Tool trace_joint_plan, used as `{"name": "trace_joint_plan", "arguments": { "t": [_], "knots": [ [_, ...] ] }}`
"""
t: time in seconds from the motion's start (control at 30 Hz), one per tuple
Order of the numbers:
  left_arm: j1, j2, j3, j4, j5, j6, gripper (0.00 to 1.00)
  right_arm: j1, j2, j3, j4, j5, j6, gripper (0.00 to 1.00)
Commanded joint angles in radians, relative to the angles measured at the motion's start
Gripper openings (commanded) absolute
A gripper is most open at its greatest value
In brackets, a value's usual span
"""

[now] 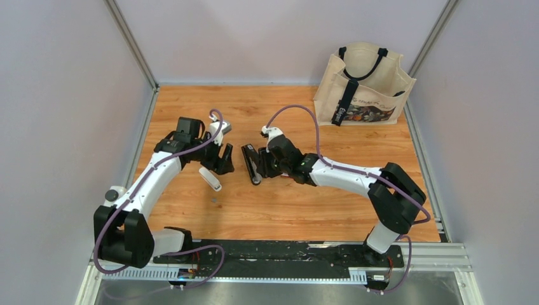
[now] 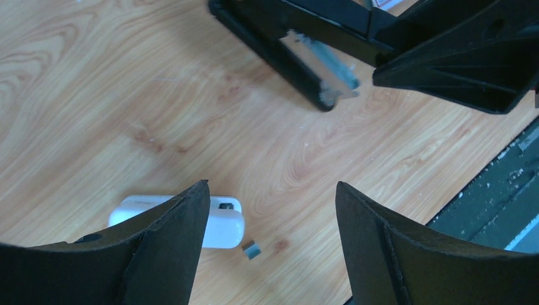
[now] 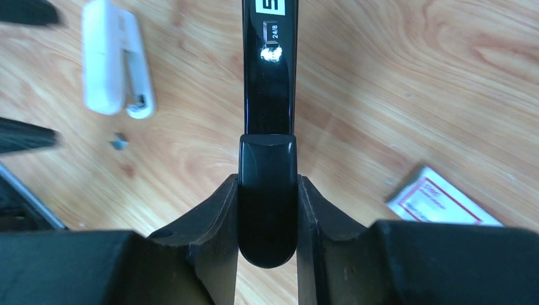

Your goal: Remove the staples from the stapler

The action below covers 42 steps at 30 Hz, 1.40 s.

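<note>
A black stapler (image 1: 252, 164) is held open above the wooden table; in the left wrist view its base and top arm (image 2: 279, 51) are spread apart, with the metal magazine (image 2: 334, 68) showing between them. My right gripper (image 3: 267, 184) is shut on the front end of the stapler's black top (image 3: 268, 95). One tiny grey strip of staples (image 2: 252, 250) lies on the wood beside a white stapler (image 2: 219, 222); it also shows in the right wrist view (image 3: 118, 142). My left gripper (image 2: 271, 187) is open and empty, hovering above that strip, left of the black stapler (image 1: 225, 159).
The white stapler (image 1: 211, 179) lies below the left gripper. A small pink-and-white flat box (image 3: 438, 204) lies to the right of the black stapler. A canvas tote bag (image 1: 365, 86) stands at the back right. A black rail (image 1: 286, 251) runs along the table's near edge.
</note>
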Motion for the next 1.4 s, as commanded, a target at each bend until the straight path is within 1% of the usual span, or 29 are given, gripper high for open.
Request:
{"name": "trace_joint_plan", "arguments": {
  "t": [0.0,0.17,0.3,0.47,0.63,0.77,0.83,1.07,1.37],
  "knots": [
    [-0.039,-0.007,-0.036,0.055,0.089,0.071,0.81,0.053,-0.075,0.003,0.235,0.085,0.124,0.00],
    [-0.050,-0.012,-0.091,0.117,0.080,0.102,0.81,0.053,-0.109,0.021,0.244,0.074,0.162,0.00],
    [-0.050,-0.047,-0.148,0.179,0.080,0.143,0.81,0.053,-0.187,0.006,0.224,0.105,0.173,0.00],
    [-0.050,-0.042,-0.147,0.173,0.101,0.151,0.81,0.054,-0.265,-0.028,0.220,0.117,0.194,0.00],
    [-0.051,-0.044,-0.127,0.188,0.155,0.129,0.81,0.054,-0.319,-0.077,0.272,0.110,0.257,0.00],
    [-0.054,-0.050,-0.125,0.200,0.207,0.109,0.81,0.056,-0.330,-0.106,0.296,0.105,0.285,0.00],
    [-0.057,-0.047,-0.125,0.199,0.209,0.115,0.81,0.057,-0.331,-0.123,0.310,0.099,0.297,0.00],
    [-0.077,-0.021,-0.120,0.179,0.246,0.108,0.80,0.082,-0.313,-0.108,0.329,0.110,0.303,0.00],
    [-0.086,-0.007,-0.133,0.197,0.233,0.117,0.80,0.096,-0.294,-0.091,0.336,0.108,0.306,0.00]
  ]
}}
